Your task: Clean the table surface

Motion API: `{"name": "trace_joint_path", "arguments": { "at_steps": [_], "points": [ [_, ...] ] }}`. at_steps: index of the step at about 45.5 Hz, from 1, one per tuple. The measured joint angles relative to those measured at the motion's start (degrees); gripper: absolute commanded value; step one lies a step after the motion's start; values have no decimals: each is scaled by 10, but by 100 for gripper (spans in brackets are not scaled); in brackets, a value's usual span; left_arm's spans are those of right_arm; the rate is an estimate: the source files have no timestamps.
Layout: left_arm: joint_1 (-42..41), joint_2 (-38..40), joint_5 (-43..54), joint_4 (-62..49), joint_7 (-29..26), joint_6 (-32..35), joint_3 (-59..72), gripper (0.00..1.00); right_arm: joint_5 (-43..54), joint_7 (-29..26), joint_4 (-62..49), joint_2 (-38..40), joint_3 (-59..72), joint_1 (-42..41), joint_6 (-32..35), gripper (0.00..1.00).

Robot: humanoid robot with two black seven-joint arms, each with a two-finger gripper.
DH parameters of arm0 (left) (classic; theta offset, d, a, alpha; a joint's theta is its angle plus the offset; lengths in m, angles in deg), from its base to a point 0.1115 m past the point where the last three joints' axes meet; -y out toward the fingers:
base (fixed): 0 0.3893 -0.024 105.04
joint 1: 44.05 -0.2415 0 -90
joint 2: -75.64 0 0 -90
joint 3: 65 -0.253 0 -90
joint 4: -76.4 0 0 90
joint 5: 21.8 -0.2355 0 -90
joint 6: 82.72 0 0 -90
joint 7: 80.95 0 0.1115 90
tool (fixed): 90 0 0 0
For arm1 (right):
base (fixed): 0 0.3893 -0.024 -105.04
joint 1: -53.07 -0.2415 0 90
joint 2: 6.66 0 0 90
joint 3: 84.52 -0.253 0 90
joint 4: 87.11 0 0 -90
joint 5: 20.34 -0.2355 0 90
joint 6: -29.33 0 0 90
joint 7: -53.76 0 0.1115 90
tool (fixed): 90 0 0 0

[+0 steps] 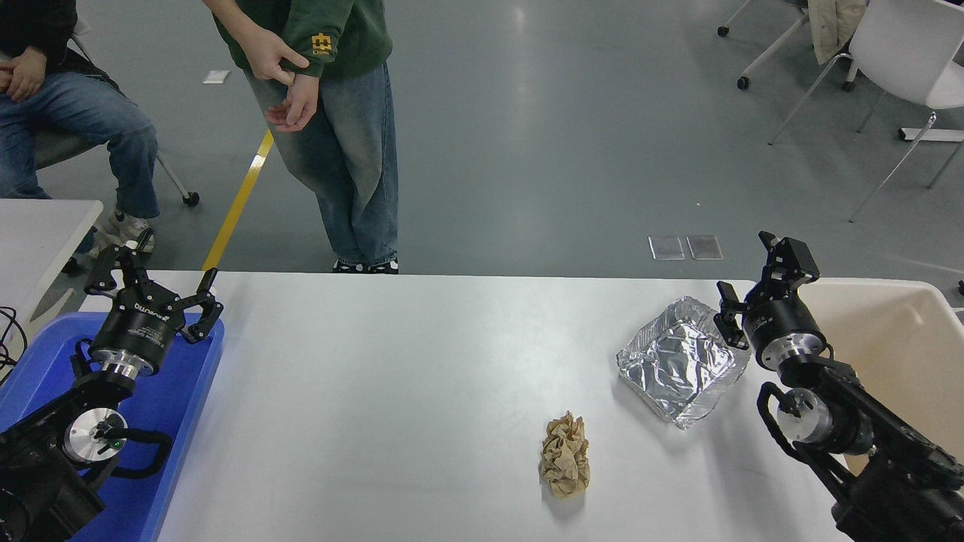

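Observation:
The wide white table surface [422,376] fills the lower half of the view. A crumpled brown paper ball [565,455] lies on it right of centre, near the front. A crushed square foil tray [681,365] lies at the right. My right gripper [764,282] is open and empty, just right of the foil tray's far corner, above the table. My left gripper [154,282] is open and empty, parked at the lower left over the blue tray.
A blue plastic tray [181,406] sits at the table's left edge. A cream bin [896,339] stands at the right edge behind my right arm. A smaller white tabletop's corner [38,233] shows at the left. One person stands at the far side, another sits at the top left.

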Motion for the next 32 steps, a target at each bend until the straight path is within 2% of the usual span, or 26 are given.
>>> {"name": "trace_joint_path", "arguments": {
  "at_steps": [32],
  "points": [
    [0, 0, 0, 0, 0, 1, 0, 100, -14, -16, 7, 4, 3, -3, -2, 100]
  ]
}}
